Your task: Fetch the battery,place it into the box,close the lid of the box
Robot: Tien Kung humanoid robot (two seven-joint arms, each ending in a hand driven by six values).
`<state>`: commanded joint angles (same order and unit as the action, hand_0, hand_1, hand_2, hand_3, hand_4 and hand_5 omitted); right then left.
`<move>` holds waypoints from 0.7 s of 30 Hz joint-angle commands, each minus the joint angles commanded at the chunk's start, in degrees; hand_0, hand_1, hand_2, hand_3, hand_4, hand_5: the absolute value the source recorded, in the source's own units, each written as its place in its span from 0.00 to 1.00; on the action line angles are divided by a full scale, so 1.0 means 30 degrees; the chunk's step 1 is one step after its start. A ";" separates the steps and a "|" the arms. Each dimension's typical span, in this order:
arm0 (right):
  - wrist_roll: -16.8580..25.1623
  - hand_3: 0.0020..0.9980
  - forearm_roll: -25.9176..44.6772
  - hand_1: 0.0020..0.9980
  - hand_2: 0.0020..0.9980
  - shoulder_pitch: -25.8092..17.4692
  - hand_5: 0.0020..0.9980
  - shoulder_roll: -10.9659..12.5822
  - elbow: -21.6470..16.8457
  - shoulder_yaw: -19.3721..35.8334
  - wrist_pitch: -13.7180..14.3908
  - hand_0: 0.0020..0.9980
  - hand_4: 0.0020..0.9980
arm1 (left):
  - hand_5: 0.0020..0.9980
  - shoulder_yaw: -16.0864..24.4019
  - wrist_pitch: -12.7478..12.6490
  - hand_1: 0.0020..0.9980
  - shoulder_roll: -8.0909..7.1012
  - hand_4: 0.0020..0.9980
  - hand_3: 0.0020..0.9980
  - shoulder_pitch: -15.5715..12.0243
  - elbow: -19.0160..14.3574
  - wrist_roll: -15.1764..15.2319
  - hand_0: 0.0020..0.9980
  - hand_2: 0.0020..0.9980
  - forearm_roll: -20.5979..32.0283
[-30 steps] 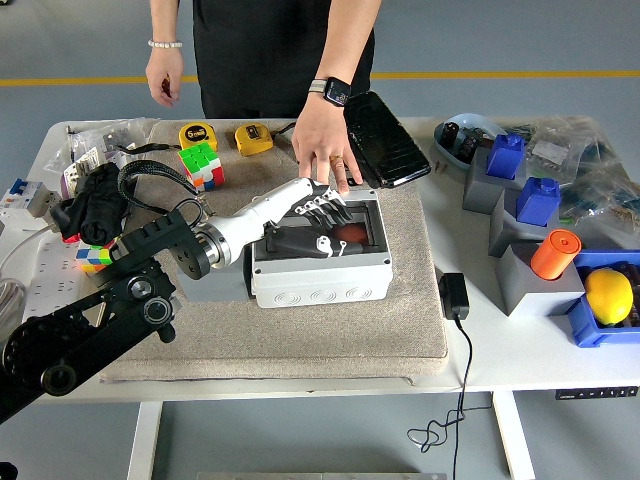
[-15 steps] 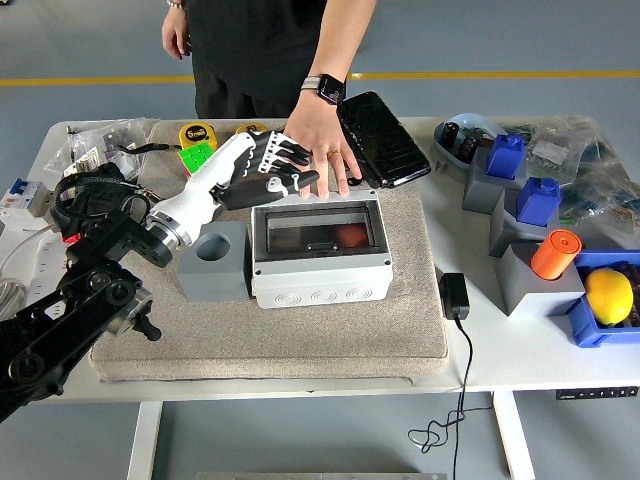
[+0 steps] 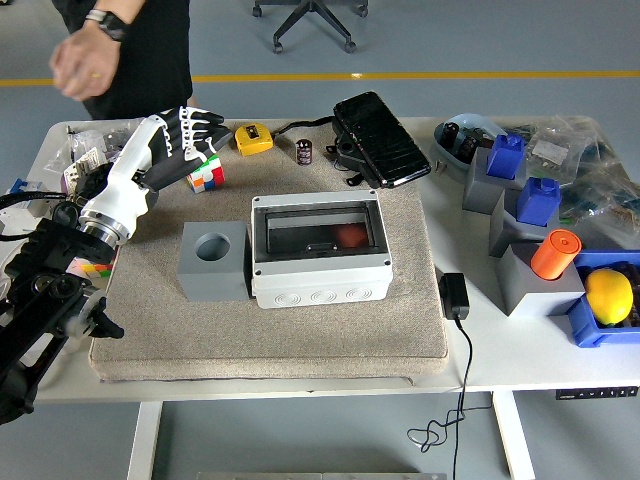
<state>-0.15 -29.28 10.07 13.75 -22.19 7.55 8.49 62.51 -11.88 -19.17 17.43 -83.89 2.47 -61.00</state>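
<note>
Since the earlier frames the robot's left hand (image 3: 178,140) has pulled away from the grey rectangular plastic box (image 3: 320,252) to the bench's far left corner, and the person's hand (image 3: 85,65) that rested behind the box has gone up and off to the top left.

Hovering over the multicoloured puzzle cube (image 3: 205,172), the left hand has its fingers (image 3: 196,124) spread apart and holds nothing. Rightward, a grey block with a round hole (image 3: 214,260) sits touching the box's left wall on the beige felt mat (image 3: 270,330). The box's lid appears shut; through its dark window something reddish shows inside, though whether that is the battery cannot be told. A small black cylindrical battery (image 3: 304,151) stands upright behind the box, apart from it.

Should that cylinder be the one wanted, the shut lid does not block it, but a reach could tip it over. At far right, a blue bin (image 3: 585,322) holds a yellow lemon (image 3: 608,294).
</note>
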 joint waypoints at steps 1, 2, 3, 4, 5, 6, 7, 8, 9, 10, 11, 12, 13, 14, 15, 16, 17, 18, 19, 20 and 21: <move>0.0002 0.56 0.0099 0.66 0.64 -0.0033 0.53 -0.0037 0.0062 -0.0110 0.0015 0.68 0.99 | 0.56 0.0072 0.0026 0.70 0.0061 1.00 0.62 -0.0207 0.0018 -0.0012 0.69 0.68 -0.0029; 0.0003 0.55 0.0175 0.67 0.64 -0.0061 0.53 -0.0077 0.0109 -0.0191 0.0030 0.68 0.99 | 0.61 0.0113 0.0048 0.72 0.0096 1.00 0.65 -0.0367 0.0021 -0.0009 0.70 0.69 -0.0012; -0.0017 0.55 0.0209 0.67 0.64 -0.0123 0.53 -0.0142 0.0136 -0.0246 0.0047 0.68 0.99 | 0.61 0.0131 0.0049 0.72 0.0125 1.00 0.65 -0.0595 0.0005 0.0026 0.70 0.69 0.0068; -0.0028 0.55 0.0200 0.67 0.64 -0.0162 0.53 -0.0173 0.0128 -0.0253 0.0055 0.68 0.99 | 0.61 0.0123 0.0033 0.72 0.0136 1.00 0.65 -0.0705 -0.0006 0.0043 0.70 0.69 0.0089; -0.0045 0.55 0.0113 0.67 0.64 -0.0225 0.53 -0.0191 0.0084 -0.0212 0.0054 0.68 0.99 | 0.61 0.0096 0.0015 0.72 0.0146 1.00 0.65 -0.0816 -0.0007 0.0060 0.70 0.69 0.0103; -0.0053 0.55 0.0071 0.67 0.64 -0.0261 0.53 -0.0197 0.0058 -0.0203 0.0055 0.68 0.99 | 0.61 0.0076 0.0012 0.72 0.0142 1.00 0.65 -0.0869 -0.0008 0.0069 0.70 0.69 0.0137; -0.0076 0.55 0.0051 0.67 0.64 -0.0316 0.53 -0.0216 0.0037 -0.0259 0.0048 0.68 0.99 | 0.61 0.0037 0.0009 0.72 0.0123 1.00 0.65 -0.0960 -0.0013 0.0097 0.70 0.69 0.0210; -0.0106 0.55 0.0081 0.66 0.64 -0.0334 0.54 -0.0237 0.0055 -0.0331 0.0035 0.67 0.99 | 0.61 0.0026 0.0001 0.72 0.0111 1.00 0.66 -0.1001 -0.0015 0.0121 0.70 0.69 0.0228; -0.0152 0.55 0.0121 0.66 0.64 -0.0346 0.54 -0.0266 0.0091 -0.0409 0.0019 0.67 0.99 | 0.61 0.0027 -0.0016 0.72 0.0104 1.00 0.66 -0.1032 -0.0012 0.0144 0.70 0.69 0.0229; -0.0209 0.55 0.0191 0.66 0.64 -0.0377 0.54 -0.0305 0.0136 -0.0502 0.0014 0.67 0.99 | 0.61 0.0083 -0.0032 0.72 0.0095 1.00 0.66 -0.1077 -0.0010 0.0187 0.70 0.69 0.0305; -0.0246 0.55 0.0226 0.66 0.64 -0.0403 0.54 -0.0331 0.0156 -0.0554 0.0021 0.67 0.99 | 0.61 0.0154 -0.0052 0.72 0.0088 1.00 0.66 -0.1111 -0.0020 0.0231 0.70 0.69 0.0364; -0.0268 0.55 0.0228 0.66 0.64 -0.0415 0.54 -0.0345 0.0158 -0.0583 0.0037 0.67 0.99 | 0.61 0.0245 -0.0076 0.72 0.0086 1.00 0.66 -0.1133 -0.0033 0.0274 0.70 0.69 0.0373; -0.0285 0.55 0.0232 0.66 0.64 -0.0412 0.54 -0.0352 0.0153 -0.0613 0.0056 0.67 0.99 | 0.61 0.0346 -0.0097 0.72 0.0085 1.00 0.66 -0.1146 -0.0040 0.0307 0.70 0.69 0.0375; -0.0316 0.56 0.0276 0.65 0.63 -0.0388 0.55 -0.0356 0.0146 -0.0663 0.0083 0.67 0.99 | 0.63 0.0480 -0.0113 0.72 0.0079 1.00 0.66 -0.1154 -0.0048 0.0312 0.70 0.69 0.0417; -0.0343 0.56 0.0318 0.65 0.63 -0.0366 0.55 -0.0364 0.0149 -0.0695 0.0110 0.67 0.99 | 0.63 0.0586 -0.0123 0.72 0.0069 1.00 0.66 -0.1160 -0.0056 0.0310 0.70 0.69 0.0484; -0.0376 0.56 0.0335 0.65 0.63 -0.0352 0.55 -0.0374 0.0157 -0.0694 0.0125 0.67 0.99 | 0.63 0.0667 -0.0123 0.72 0.0045 1.00 0.66 -0.1157 -0.0068 0.0310 0.70 0.69 0.0547; -0.0398 0.56 0.0335 0.65 0.63 -0.0338 0.55 -0.0372 0.0150 -0.0661 0.0135 0.67 0.99 | 0.63 0.0730 -0.0127 0.72 0.0003 1.00 0.66 -0.1149 -0.0099 0.0315 0.70 0.69 0.0559; -0.0405 0.56 0.0325 0.65 0.63 -0.0327 0.55 -0.0366 0.0138 -0.0625 0.0141 0.67 0.99 | 0.63 0.0772 -0.0134 0.72 -0.0034 1.00 0.66 -0.1144 -0.0136 0.0321 0.70 0.69 0.0549; -0.0407 0.56 0.0292 0.65 0.63 -0.0316 0.55 -0.0354 0.0122 -0.0580 0.0155 0.67 0.99 | 0.63 0.0816 -0.0133 0.72 -0.0074 1.00 0.66 -0.1148 -0.0183 0.0323 0.70 0.69 0.0562; -0.0415 0.56 0.0263 0.64 0.63 -0.0311 0.53 -0.0338 0.0114 -0.0552 0.0160 0.66 0.98 | 0.61 0.0856 -0.0134 0.72 -0.0107 1.00 0.65 -0.1161 -0.0229 0.0322 0.70 0.69 0.0588; -0.0440 0.56 0.0265 0.64 0.63 -0.0465 0.53 -0.0316 0.0096 -0.0472 0.0147 0.66 0.98 | 0.61 0.0832 -0.0115 0.72 -0.0138 1.00 0.65 -0.1310 -0.0328 0.0288 0.70 0.69 0.0586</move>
<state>-1.47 -28.48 8.68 12.80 -21.91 6.14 8.93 65.00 -12.22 -19.59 13.50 -84.87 3.33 -59.24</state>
